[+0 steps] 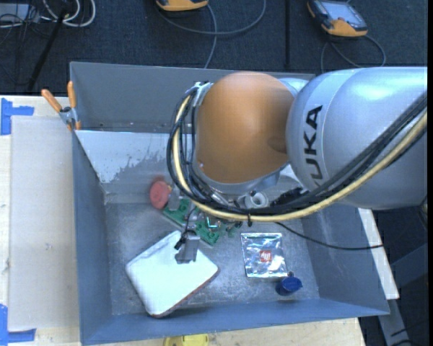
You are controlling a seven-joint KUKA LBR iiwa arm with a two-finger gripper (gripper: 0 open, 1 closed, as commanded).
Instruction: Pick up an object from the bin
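The gripper (187,247) hangs below the arm's orange wrist cover (238,128), low over the floor of the grey metal bin (123,161). Its tip is at the upper edge of a flat white rectangular pad with a brownish rim (169,280), which lies toward 7 o'clock of the floor. Whether the gripper is open or closed, and whether it has hold of anything, I cannot tell; nothing is visibly lifted.

A green flat piece like a circuit board (211,231) lies just at 1 o'clock of the tip, and a pinkish-red round lump (159,193) sits at 11 o'clock. A silvery foil packet (263,254) and a small blue cap (287,285) are well apart at 3 to 4 o'clock.

To do this step well, I judge it should commit to one thing. The pad is broad and flat, so take it across an edge, clear of the green piece, and lift straight up.
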